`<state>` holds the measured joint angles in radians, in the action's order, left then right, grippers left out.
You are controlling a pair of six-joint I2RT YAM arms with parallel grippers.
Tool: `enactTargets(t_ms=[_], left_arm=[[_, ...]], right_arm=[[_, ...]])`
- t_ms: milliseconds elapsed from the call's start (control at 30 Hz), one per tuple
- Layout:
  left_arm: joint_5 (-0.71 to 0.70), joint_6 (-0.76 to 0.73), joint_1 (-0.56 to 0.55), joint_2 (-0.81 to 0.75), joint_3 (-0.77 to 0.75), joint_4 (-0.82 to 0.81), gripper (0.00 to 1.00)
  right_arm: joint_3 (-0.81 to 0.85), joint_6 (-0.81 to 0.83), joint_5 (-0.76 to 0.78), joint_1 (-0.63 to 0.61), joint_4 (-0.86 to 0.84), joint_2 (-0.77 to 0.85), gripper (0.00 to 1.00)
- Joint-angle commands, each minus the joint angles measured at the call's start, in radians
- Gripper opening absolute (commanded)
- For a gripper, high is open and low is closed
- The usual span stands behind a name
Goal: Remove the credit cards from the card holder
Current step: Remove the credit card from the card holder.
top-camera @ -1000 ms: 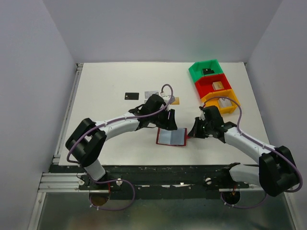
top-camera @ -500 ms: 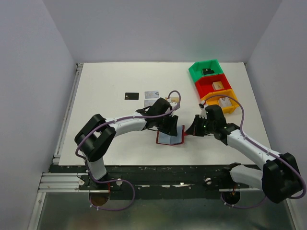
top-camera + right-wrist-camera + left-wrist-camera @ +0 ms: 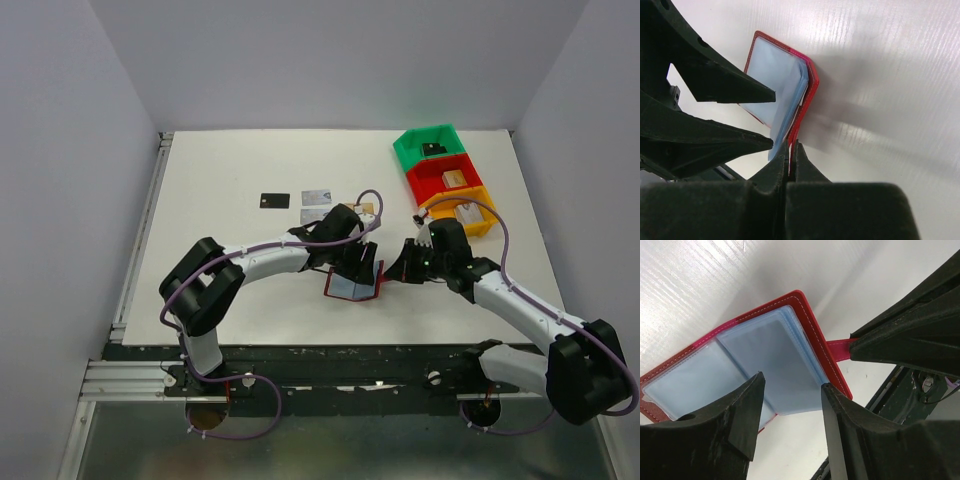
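Left pincer (image 3: 360,268), seen from above, hangs released, jaws apart, over the holder (image 3: 350,287), which lies part-open near the middle of the table (image 3: 220,300). Right pincer (image 3: 397,272) sits at the holder's 3 o'clock side, clenched on its red edge. Toward 11 and 12 o'clock from the holder lie a black card (image 3: 275,200), a silver card (image 3: 317,197) and a gold card (image 3: 366,207), the last half hidden by the left arm. Three bins (image 3: 445,178) stand at 1 o'clock.

From the left wrist, the spread fingers (image 3: 740,410) have nothing between them. The holder's blue sleeves lie beyond the gap. At 3 o'clock its tab (image 3: 837,347) runs into the right pincer's black finger.

From the right wrist, the fingers (image 3: 775,172) press together on the holder's red cover at 6 o'clock. The holder is tilted up, leaves fanned, with the left fingers at 9 o'clock.
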<state>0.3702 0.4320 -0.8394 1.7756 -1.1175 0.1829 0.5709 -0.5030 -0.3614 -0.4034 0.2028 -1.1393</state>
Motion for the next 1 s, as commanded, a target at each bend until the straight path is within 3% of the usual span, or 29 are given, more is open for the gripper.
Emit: enactTargets(t_ms=[0,467,967], left_arm=[[-0.020,-0.019,-0.010,0.010,-0.025,0.012,0.61],[-0.054,-0.019,-0.012,0.018,-0.018,0.027,0.59],[-0.278,0.027,-0.006,-0.086,0.048,0.041,0.60]], right_arm=[[-0.008,0.015,-0.027,0.008,-0.023,-0.007,0.00],[-0.008,0.015,-0.021,0.006,-0.019,0.000,0.00],[-0.016,0.026,-0.017,0.006,-0.008,0.023,0.00]])
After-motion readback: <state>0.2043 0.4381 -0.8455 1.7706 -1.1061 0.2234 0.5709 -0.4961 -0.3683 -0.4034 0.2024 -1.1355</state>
